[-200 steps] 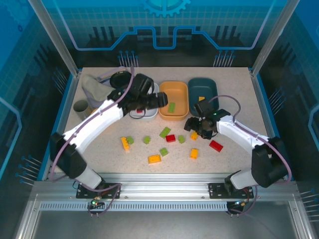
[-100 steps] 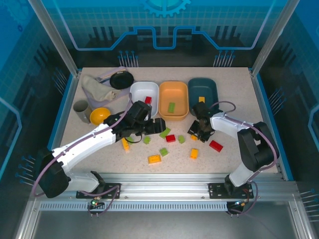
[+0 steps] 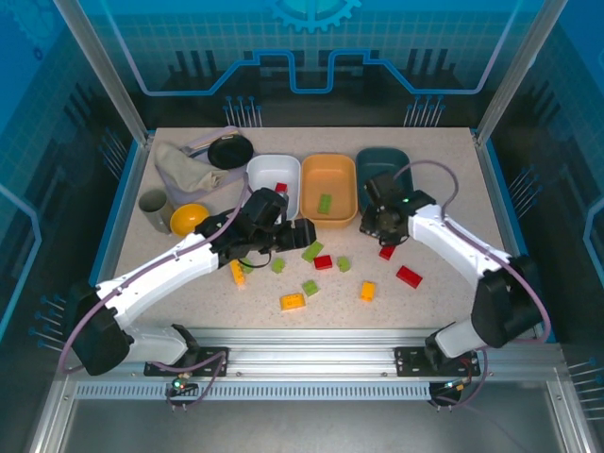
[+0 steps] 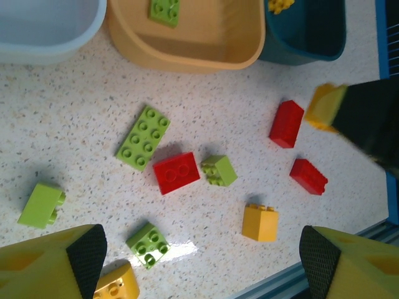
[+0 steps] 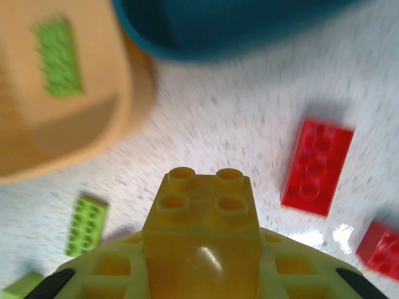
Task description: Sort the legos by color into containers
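Nearest the arm bases, small studded plastic legos [image 3: 292,301] in red, light green and yellow-orange lie scattered on the speckled beige tabletop [image 3: 340,316]. Just beyond them the left gripper [image 4: 202,249] hangs with its fingers spread wide and nothing between them, above a light green flat brick [image 4: 143,137] and a red square brick [image 4: 176,173]. To its right, the right gripper [image 3: 381,225] pinches a yellow-orange four-stud brick [image 5: 206,205] close to the near rim of the dark teal rounded plastic tray [image 3: 387,160], where one yellow piece [image 4: 280,5] already sits. Along the far side, the orange tray [image 3: 330,179] holds a green brick [image 3: 325,203] and the white tray [image 3: 269,175] a red one [image 3: 280,189]. The risk appears plain: the gripped brick looks short of the teal tray, so an early release would land it on the rim or table, and a small sideways drift would put it in the orange tray just beside.
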You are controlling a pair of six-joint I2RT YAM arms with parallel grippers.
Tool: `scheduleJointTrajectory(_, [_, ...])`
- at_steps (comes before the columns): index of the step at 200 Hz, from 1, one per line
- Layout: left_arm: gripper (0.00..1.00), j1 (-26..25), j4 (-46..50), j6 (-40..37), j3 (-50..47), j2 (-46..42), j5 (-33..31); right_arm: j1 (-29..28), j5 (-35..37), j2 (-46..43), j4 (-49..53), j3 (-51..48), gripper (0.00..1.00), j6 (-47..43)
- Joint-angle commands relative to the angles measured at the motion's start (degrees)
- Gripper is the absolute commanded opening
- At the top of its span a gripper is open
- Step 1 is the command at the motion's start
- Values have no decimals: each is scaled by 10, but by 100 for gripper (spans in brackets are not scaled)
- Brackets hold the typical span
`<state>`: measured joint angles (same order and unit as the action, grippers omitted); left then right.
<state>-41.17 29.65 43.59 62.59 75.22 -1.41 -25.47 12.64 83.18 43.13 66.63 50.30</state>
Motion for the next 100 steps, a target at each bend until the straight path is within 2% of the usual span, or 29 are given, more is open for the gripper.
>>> scheduleJointTrajectory(1, [85,-5,-1,-2,30,13,-14,27,61,-2,30,47,20,-83])
scheduleJointTrajectory(43, [84,-4,-10,-4,50,34,-8,82,68,128,63,178,21,-142])
scheduleJointTrajectory(100, [84,-6,-7,5,41,26,-12,137,91,329,136,343,22,-163])
